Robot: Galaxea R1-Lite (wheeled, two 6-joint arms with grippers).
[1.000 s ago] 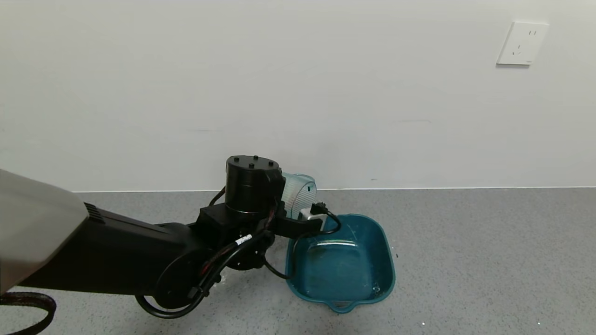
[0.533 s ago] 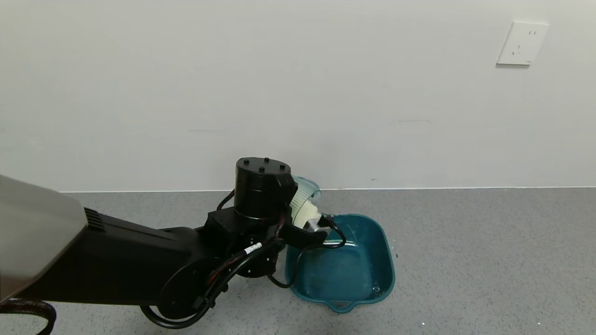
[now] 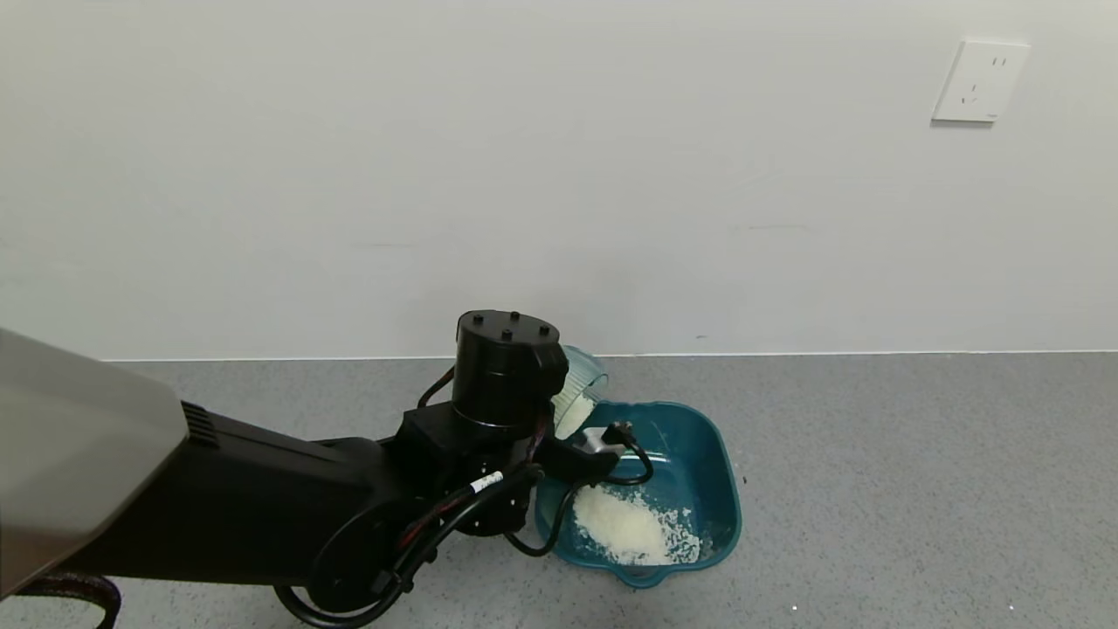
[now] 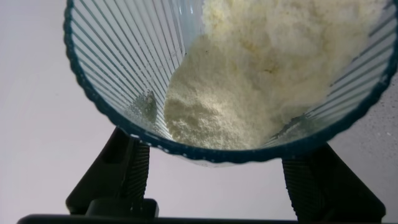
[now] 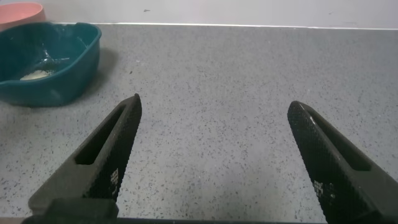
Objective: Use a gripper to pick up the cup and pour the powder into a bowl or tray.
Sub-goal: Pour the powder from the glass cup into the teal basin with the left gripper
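**Powder partly poured, cup held tipped over the basin**

Pouring is judged to be well under way. A heap of white powder (image 3: 622, 527) is seen on the floor of the dark teal basin (image 3: 727, 515), towards its near edge, while a good share is shown in the left wrist view to be banked against the lower wall of the cup (image 4: 124, 68), close to the rim. What remains, then, is the emptying of that share by a steeper tilt; the grasp and the carry are done.

The cup (image 3: 580, 388) is held by the left gripper (image 3: 568, 411) above the basin's far-left corner, clear of its rim. Its jaws are closed on the ribbed sides, one finger on each flank. The cup's long axis is tilted well off upright, with the mouth turned down towards the basin and the base raised away from it.

The right gripper (image 5: 214, 162) is parked low over the grey surface (image 5: 236, 112), well apart from the basin, its jaws spread wide and holding nothing.
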